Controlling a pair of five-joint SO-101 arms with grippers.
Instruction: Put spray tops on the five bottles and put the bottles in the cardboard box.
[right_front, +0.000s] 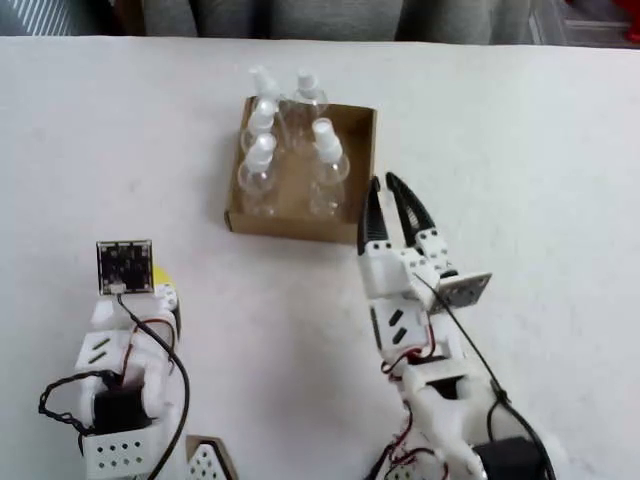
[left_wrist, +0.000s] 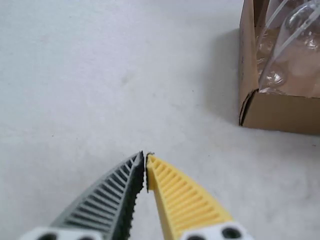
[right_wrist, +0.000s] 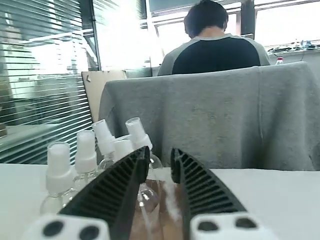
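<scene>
While the white table (right_front: 520, 130) takes up nearly the whole high view, the two arms sit along its lower edge: the left arm (right_front: 120, 370) in the lower left corner of the frame and the right arm (right_front: 420, 340) in the lower right. The cardboard box (right_front: 290, 222) lies just above the frame's centre, well apart from the left arm and close to the right one.

Five clear bottles (right_front: 325, 165) stand upright inside the box, three along its left side and two on its right. Each one carries a white spray top (right_front: 262, 148).

The right gripper (right_front: 382, 180) points up the frame, with its black fingertips just beside the box's lower right corner. Its jaws stand a narrow gap apart and hold nothing. The right wrist view looks between those black fingers (right_wrist: 125, 180) at the capped bottles (right_wrist: 60, 192) close ahead.

In the left wrist view the left gripper (left_wrist: 145, 156) hangs over bare table, its grey and yellow fingers pressed tip to tip and holding nothing. A corner of the box (left_wrist: 280, 112) is some way beyond it.
</scene>
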